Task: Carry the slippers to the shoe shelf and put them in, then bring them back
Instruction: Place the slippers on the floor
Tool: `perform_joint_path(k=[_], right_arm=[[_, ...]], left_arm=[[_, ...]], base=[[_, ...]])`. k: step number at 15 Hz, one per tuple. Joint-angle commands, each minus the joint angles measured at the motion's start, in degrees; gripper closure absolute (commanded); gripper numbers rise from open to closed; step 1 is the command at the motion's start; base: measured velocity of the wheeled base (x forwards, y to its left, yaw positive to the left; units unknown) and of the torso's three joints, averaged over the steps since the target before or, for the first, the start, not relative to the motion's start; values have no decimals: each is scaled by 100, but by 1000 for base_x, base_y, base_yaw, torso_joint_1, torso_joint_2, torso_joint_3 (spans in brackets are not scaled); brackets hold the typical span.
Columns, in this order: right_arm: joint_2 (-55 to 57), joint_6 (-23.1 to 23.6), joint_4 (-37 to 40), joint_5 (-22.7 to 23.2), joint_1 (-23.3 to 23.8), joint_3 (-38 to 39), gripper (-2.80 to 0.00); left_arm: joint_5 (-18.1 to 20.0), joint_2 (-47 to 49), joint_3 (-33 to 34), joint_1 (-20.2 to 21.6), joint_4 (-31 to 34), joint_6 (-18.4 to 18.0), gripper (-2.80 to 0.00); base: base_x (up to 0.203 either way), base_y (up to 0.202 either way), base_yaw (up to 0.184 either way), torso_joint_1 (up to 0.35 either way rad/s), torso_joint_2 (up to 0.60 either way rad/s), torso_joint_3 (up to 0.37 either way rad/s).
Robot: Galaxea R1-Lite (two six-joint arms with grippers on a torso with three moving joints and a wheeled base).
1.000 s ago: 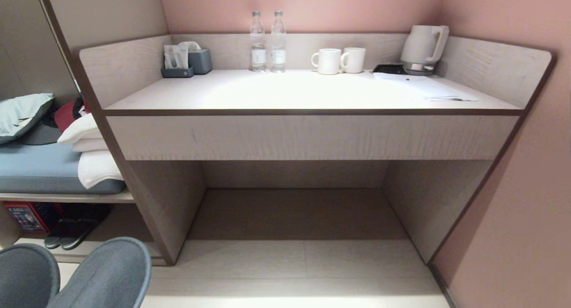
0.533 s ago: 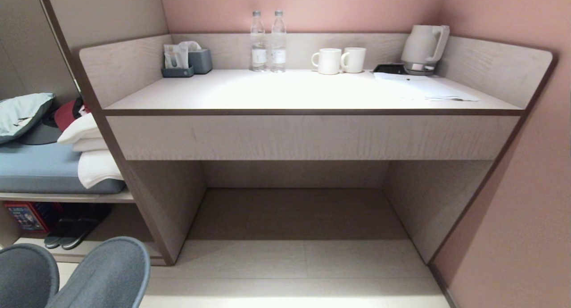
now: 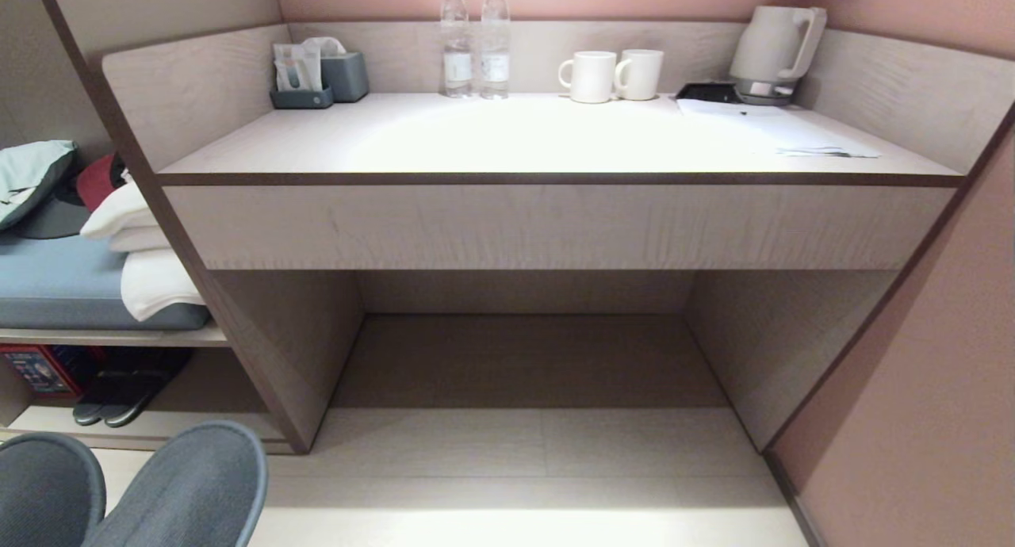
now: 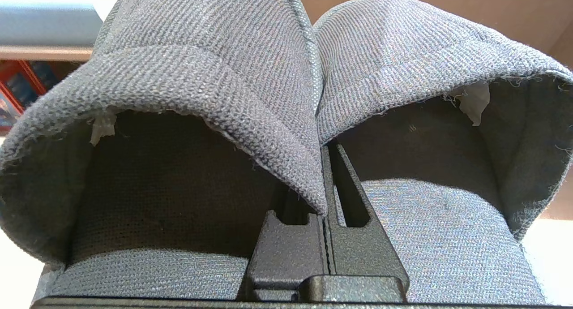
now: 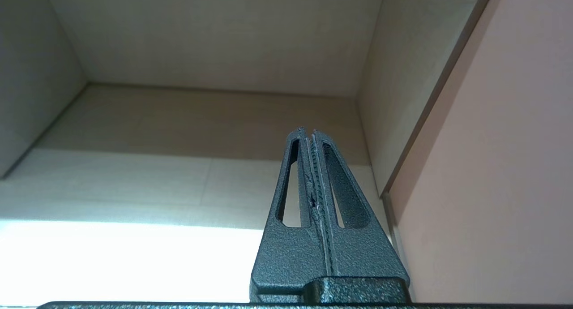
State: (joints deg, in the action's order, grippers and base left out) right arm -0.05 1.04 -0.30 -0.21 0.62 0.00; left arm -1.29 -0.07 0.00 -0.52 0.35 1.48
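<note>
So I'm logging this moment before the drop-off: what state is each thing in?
slippers: held as a pair, inner edges pinched together, toes pointing away
left pincer: shut on the slippers
right pincer: shut, empty, aimed into the desk recess
shoe shelf: open-fronted, another dark pair already inside
bottles: upright on the desk
mugs: upright, side by side
kettle: on its base

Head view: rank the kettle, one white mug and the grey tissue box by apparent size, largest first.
1. kettle
2. and 3. white mug and grey tissue box: they look about alike, so no ranking between them.
</note>
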Motion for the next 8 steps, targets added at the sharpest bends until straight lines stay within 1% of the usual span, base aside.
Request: perform_joint_path(k=[1, 8], right_arm=[[-224, 2, -5, 3, -1, 229, 0], [-224, 2, -5, 3, -1, 229, 0]], left_arm=[[-3, 7, 0, 0, 0, 2, 0], [-3, 7, 0, 0, 0, 28, 0]], base=[[0, 0, 0, 2, -2, -184], [0, 0, 0, 2, 4, -197]])
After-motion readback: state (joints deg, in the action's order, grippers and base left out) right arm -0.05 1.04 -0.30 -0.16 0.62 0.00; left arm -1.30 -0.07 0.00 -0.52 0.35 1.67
